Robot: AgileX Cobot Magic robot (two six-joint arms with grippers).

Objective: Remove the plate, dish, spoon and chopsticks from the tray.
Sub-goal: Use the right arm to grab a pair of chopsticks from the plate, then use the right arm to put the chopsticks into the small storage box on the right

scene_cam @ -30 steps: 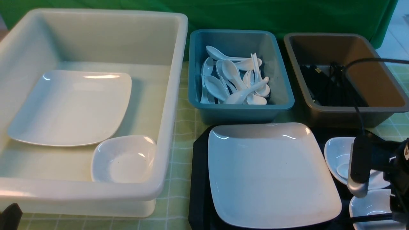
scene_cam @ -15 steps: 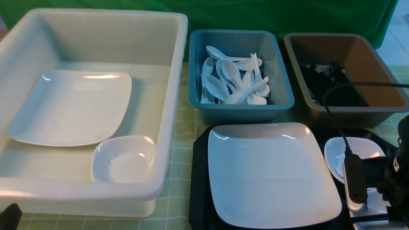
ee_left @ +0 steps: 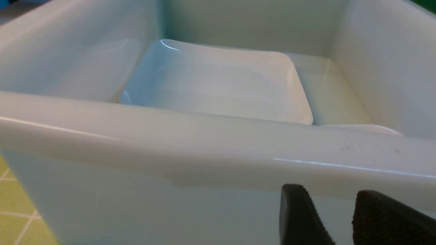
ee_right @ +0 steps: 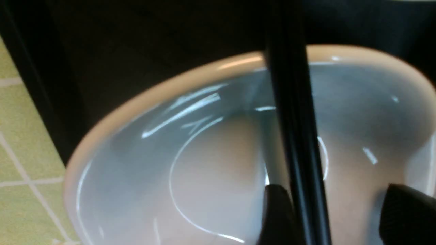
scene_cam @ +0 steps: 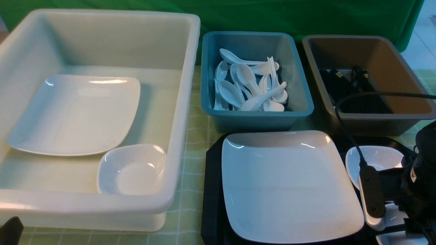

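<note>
"Front view first: how far had the clearing got?"
"Barely begun, I judged. The large glossy white square plate [scene_cam: 289, 183] sat on the black diamond-textured plastic tray [scene_cam: 212, 190], with a small white squarish dish [scene_cam: 376, 157] beside it."
"Chopsticks?"
"The thin black chopsticks [ee_right: 293, 129] lay across a dish rim, between the right gripper's [ee_right: 337, 190] spread jaws, unpinched."
"Spoon?"
"I could not pick out the white spoon on the tray. The left gripper [ee_left: 332, 190] hung at the deep white plastic tub [ee_left: 204, 136], slightly parted, empty."

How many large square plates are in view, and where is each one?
2. One plate lies on the black tray. The second plate lies inside the white tub, beside a small dish. The right arm hides part of the tray, so more may be covered.
</note>
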